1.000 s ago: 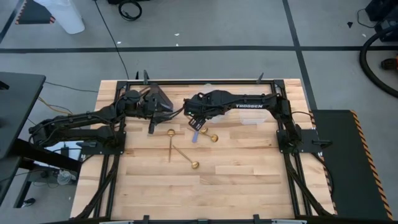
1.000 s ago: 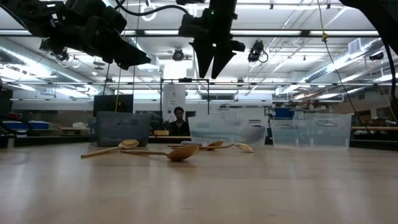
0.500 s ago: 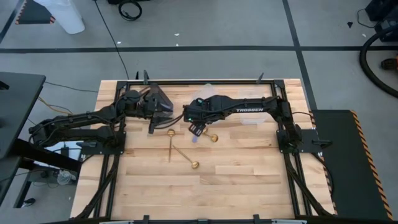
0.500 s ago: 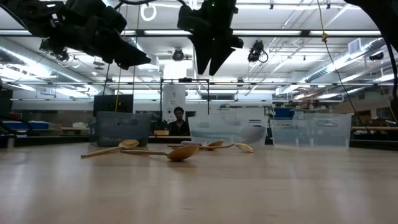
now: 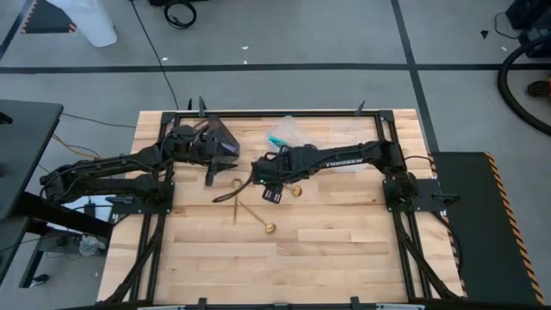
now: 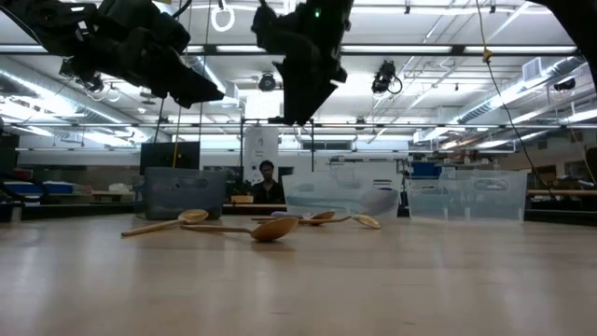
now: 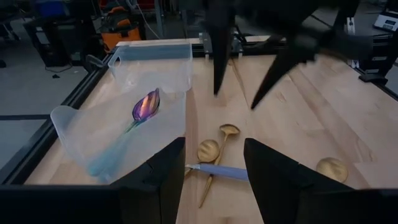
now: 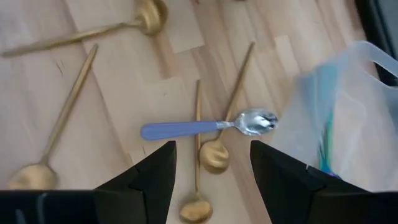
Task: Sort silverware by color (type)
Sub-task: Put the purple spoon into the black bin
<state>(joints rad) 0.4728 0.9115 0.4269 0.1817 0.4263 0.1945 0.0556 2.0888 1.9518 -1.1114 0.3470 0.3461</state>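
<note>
Several gold spoons (image 5: 237, 205) lie flat on the wooden table (image 5: 344, 250) near its middle. Among them lies a silver spoon with a blue handle (image 8: 205, 127). An iridescent spoon (image 7: 144, 107) with a teal handle lies in a clear tub (image 5: 284, 131) at the far side. My right gripper (image 8: 211, 149) hangs open above the blue-handled spoon and two gold ones (image 8: 214, 155), pointing steeply down, clear of them. My left gripper (image 7: 214, 149) is open and raised at the left, pointing toward the spoons; it shows high up in the low view (image 6: 201, 89).
In the low view a dark tub (image 6: 182, 193) and two clear tubs (image 6: 340, 194) (image 6: 466, 196) stand along the table's far side. A black frame (image 5: 258, 112) borders the table. A person (image 6: 269, 182) shows far behind it. Bare wood lies toward the near edge.
My right gripper has moved toward the table's near edge and sunk a little, rolling about its own axis. It now hangs over the blue-handled spoon. The clear tub with the teal handles, earlier under the arm, now shows. The spoons have not moved.
</note>
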